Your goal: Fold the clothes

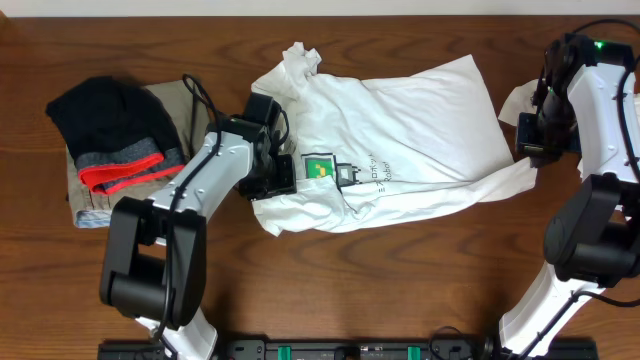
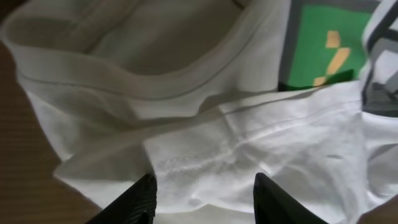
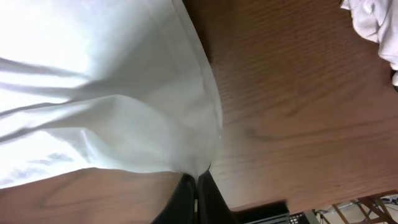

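On table (image 1: pixel 420 25), left gripper (image 2: pixel 205 202) straddles T-shirt (image 1: pixel 410 125); right gripper (image 3: pixel 196 199) pinches it.

We note bright, even overhead light; soft shadow on table (image 1: pixel 400 280) at 6 o'clock of shirt (image 1: pixel 420 120). Right wrist: shirt blown out at 10 o'clock. Left wrist: print (image 2: pixel 323 43) blurred.

The overhead camera hangs high and looks straight down at the whole brown table (image 1: pixel 400 270) and all of the white T-shirt (image 1: pixel 420 120). The left wrist camera peeks past the left gripper (image 2: pixel 202 202), very close to the shirt's collar and green print (image 2: pixel 317 50), which the overhead view shows as a tiny patch. The right wrist camera peeks past the right gripper (image 3: pixel 198 199), very close to the shirt's right edge and the wood beside it.
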Robot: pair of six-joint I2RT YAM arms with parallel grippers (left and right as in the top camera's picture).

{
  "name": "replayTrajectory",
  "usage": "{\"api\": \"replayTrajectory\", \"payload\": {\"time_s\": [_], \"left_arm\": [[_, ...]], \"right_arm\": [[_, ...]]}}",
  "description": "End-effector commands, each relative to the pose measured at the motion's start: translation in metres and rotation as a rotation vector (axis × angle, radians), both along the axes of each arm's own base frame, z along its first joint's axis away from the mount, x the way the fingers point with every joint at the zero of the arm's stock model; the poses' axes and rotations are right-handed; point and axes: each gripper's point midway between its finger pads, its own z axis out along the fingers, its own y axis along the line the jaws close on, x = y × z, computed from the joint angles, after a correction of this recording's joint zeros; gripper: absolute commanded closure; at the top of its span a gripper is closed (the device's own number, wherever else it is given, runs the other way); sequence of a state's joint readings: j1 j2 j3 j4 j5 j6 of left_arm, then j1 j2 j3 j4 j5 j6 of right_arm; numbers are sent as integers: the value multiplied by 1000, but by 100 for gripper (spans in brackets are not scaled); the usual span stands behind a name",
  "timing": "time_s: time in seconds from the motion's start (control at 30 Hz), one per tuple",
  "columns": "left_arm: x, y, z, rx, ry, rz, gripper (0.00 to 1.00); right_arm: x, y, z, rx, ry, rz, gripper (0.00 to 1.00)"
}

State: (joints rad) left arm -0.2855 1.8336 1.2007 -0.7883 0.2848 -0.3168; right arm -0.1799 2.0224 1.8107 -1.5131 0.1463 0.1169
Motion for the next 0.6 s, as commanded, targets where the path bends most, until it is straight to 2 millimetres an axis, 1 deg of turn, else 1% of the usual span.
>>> {"api": "replayTrajectory", "payload": {"time_s": [0.0, 0.07, 0.1, 0.23, 0.27, 0.37, 0.4, 0.57], "left_arm": [[-9, 1, -12, 20, 50, -8, 47], [-14, 0, -13, 26, 70, -14, 35], [-16, 0, -14, 28, 76, -16, 32], [-17, -4, -14, 30, 76, -24, 30], [-17, -4, -14, 33, 76, -15, 32], [-16, -6, -14, 31, 72, -13, 48], [-16, -6, -14, 31, 71, -14, 50], [-17, -6, -15, 32, 75, -15, 50]], "right_arm": [[0, 0, 2, 3, -11, -2, 99], [0, 0, 2, 3, -10, 0, 99], [0, 0, 2, 5, -10, 6, 99], [1, 0, 2, 4, -10, 6, 99], [1, 0, 2, 4, -10, 6, 99], [0, 0, 2, 4, -10, 6, 99], [0, 0, 2, 4, -9, 6, 99], [0, 0, 3, 5, -7, 7, 99]]}}
